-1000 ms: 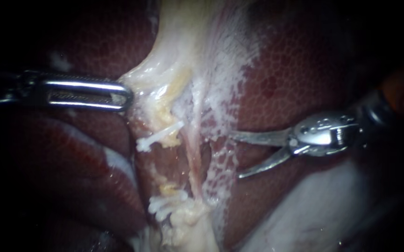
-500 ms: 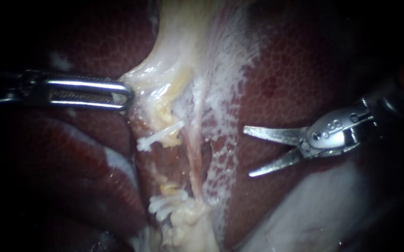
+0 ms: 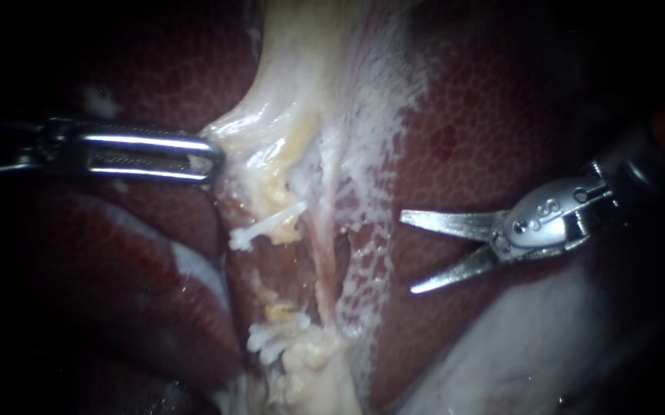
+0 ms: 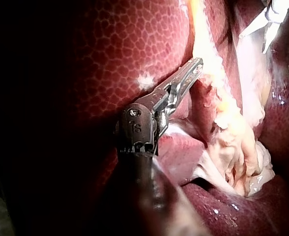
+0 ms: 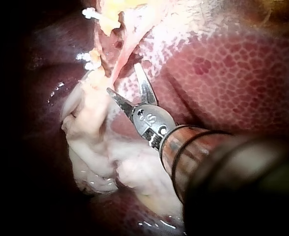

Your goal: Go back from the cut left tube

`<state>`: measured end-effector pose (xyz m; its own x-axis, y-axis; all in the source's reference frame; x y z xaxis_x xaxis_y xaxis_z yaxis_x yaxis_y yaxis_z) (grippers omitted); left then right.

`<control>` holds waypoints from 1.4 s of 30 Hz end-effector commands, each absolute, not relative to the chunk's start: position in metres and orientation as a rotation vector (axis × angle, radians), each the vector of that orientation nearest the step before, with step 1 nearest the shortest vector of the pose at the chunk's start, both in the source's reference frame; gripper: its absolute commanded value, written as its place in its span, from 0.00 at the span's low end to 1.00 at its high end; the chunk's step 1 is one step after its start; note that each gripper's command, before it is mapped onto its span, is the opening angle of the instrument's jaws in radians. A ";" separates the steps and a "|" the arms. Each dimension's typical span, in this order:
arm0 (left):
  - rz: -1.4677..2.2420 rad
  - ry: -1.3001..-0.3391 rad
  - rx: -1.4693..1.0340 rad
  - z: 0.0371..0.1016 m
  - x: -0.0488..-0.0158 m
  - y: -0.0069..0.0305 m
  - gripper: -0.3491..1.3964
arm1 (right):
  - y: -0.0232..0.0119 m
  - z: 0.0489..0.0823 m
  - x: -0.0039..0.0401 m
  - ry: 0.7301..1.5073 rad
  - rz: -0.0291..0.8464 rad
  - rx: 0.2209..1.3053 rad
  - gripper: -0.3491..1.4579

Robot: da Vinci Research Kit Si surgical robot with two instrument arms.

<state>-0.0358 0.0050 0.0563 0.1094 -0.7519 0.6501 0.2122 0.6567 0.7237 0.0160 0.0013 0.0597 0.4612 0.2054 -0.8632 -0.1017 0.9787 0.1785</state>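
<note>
The right instrument (image 3: 407, 253) has pulled back! A second ago its tips were in at the white-flecked tissue edge at mid-frame. Now they sit clear of it, right of centre over the liver (image 3: 486, 115), hardly changed in the last half second. Its tool is released: two slim jaws spread in a wide V with nothing between them. The right wrist view shows the same spread, tips just short of the tissue ahead.

Over on the left, the left instrument (image 3: 213, 157) holds its line. Its tool is clenched on the edge of the pale tissue (image 3: 270, 100), which tents toward the tip.

The cut left tube (image 3: 274, 192) lies in the centre, well left of the open jaws. One stump carries the upper clip (image 3: 264, 223), and the lower clips (image 3: 274, 336) sit near the bottom edge, with a bare gap between. Just right of that gap an uncut tube (image 3: 323, 269) runs down, thin and pink.

Both shafts fade into the dark at the frame's sides. A pale mass (image 3: 517, 346) at lower right is too dim to tell what it is.
</note>
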 end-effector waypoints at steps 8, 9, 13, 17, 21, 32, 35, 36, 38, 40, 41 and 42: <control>-0.764 -1.245 0.543 0.0594 -0.0380 0.0034 0.00 | 0.0010 0.0603 0.0160 1.079 0.186 0.109 0.98; -0.766 -1.245 0.550 0.0595 -0.0382 0.0032 0.00 | 0.0010 0.0603 0.0160 1.079 0.186 0.109 0.98; -0.763 -1.240 0.557 0.0598 -0.0390 0.0028 0.00 | 0.0009 0.0604 0.0160 1.081 0.184 0.111 0.98; -0.764 -1.240 0.564 0.0600 -0.0393 0.0026 0.00 | 0.0009 0.0605 0.0160 1.081 0.184 0.110 0.98; -0.761 -1.237 0.565 0.0601 -0.0395 0.0024 0.00 | 0.0009 0.0605 0.0160 1.081 0.184 0.110 0.98; -0.763 -1.234 0.570 0.0603 -0.0397 0.0023 0.00 | 0.0008 0.0606 0.0160 1.081 0.184 0.110 0.98; -0.763 -1.234 0.570 0.0604 -0.0397 0.0023 0.00 | 0.0008 0.0606 0.0160 1.081 0.184 0.109 0.98; -0.763 -1.234 0.570 0.0604 -0.0397 0.0023 0.00 | 0.0008 0.0607 0.0160 1.081 0.184 0.109 0.98; -0.762 -1.234 0.570 0.0604 -0.0397 0.0023 0.00 | 0.0008 0.0607 0.0160 1.081 0.184 0.109 0.98; -0.762 -1.234 0.570 0.0604 -0.0397 0.0023 0.00 | 0.0008 0.0607 0.0160 1.081 0.184 0.109 0.98; -0.762 -1.234 0.570 0.0604 -0.0397 0.0023 0.00 | 0.0008 0.0607 0.0160 1.081 0.184 0.109 0.98; -0.762 -1.231 0.570 0.0604 -0.0397 0.0023 0.00 | 0.0008 0.0607 0.0160 1.081 0.184 0.109 0.98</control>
